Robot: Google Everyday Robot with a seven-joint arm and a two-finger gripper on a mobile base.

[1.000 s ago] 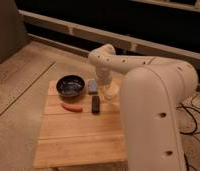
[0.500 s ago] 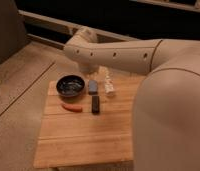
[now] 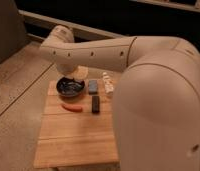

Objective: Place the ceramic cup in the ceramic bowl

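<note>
– Speckled floor point(image 3: 18, 100), dark railing behind, light wooden slat table point(image 3: 73, 142) in the middle. Camera view, the only one. What changed?
– Big white arm point(image 3: 108, 52) swung to picture-left. A second back its wrist sat over the items on the table's right side. Now it hangs by the dark speckled ceramic bowl point(image 3: 69, 87) at the far left corner.
– And the gripper point(image 3: 75, 71)?
– Tucked under the wrist, just behind the bowl's far rim, mostly hidden by the forearm. Fingers together, and the small cream ceramic cup point(image 3: 80, 75) seems pinched in them.
– So where is the cup?
– Off the table, at the bowl's back edge, a bit right of its centre. Cannot tell if it touches the rim.
– Meaning for the task?
– Pick looks done, carry nearly done. Still to do: centre over the bowl, lower, let go. Not placed yet. Risk is clipping the rim, or the cup tipping on release.
– Counts, quick.
– One bowl, one cup. One blue-grey block point(image 3: 93, 87) just right of the bowl. One black rectangular bar point(image 3: 95, 104) in front of the block. One orange-red strip point(image 3: 72, 107) in front of the bowl. One white item point(image 3: 108, 82) with a red dab, right of the block, beside the arm, unmoved over the last second. One table, one arm, one gripper.
– Anything in the bowl?
– Pale flecks only, nothing else seen.
</note>
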